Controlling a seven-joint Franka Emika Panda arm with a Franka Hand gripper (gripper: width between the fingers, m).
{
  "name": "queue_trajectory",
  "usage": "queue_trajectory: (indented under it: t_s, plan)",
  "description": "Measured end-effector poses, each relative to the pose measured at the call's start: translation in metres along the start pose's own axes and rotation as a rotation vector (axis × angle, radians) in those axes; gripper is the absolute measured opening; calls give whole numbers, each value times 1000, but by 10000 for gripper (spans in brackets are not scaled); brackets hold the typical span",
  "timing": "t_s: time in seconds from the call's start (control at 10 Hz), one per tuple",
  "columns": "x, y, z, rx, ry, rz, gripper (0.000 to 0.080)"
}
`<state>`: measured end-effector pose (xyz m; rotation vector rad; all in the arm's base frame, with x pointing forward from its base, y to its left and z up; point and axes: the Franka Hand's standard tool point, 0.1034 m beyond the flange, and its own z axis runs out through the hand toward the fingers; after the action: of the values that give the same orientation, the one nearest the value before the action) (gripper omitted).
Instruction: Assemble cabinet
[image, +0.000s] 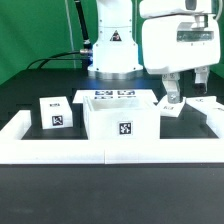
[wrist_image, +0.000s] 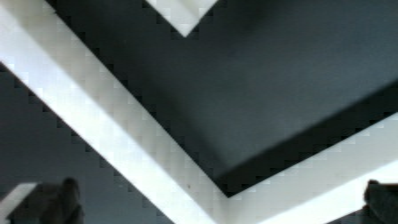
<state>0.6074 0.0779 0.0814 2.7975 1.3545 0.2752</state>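
The cabinet's white box body (image: 120, 118) stands in the middle of the table, open side up, with a tag on its front. A white cube-like part (image: 55, 113) with a tag stands at the exterior view's left. Two smaller white parts lie at the right, one (image: 170, 106) behind my gripper (image: 172, 93) and one (image: 208, 103) further right. In the wrist view my gripper (wrist_image: 212, 202) is open, its dark fingertips (wrist_image: 45, 205) wide apart and holding nothing. A white V-shaped corner (wrist_image: 169, 150) runs beneath them over the dark table.
The marker board (image: 113, 93) lies behind the box body, in front of the robot base (image: 112, 50). A long low white border wall (image: 100, 152) runs along the front and up both sides. Another white corner (wrist_image: 178, 15) shows at the wrist view's edge.
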Motion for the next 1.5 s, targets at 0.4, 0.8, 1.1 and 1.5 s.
queue_trajectory:
  t_s: [0.4,0.8,1.1,1.5]
  plan:
    - [0,0,0,0,0,0,797]
    - [-15,2,-14,-33,-46,-387,797]
    - [-23,3,-15,-29,-68,-400,797]
    - [-33,11,-14,-56,-64,-608,797]
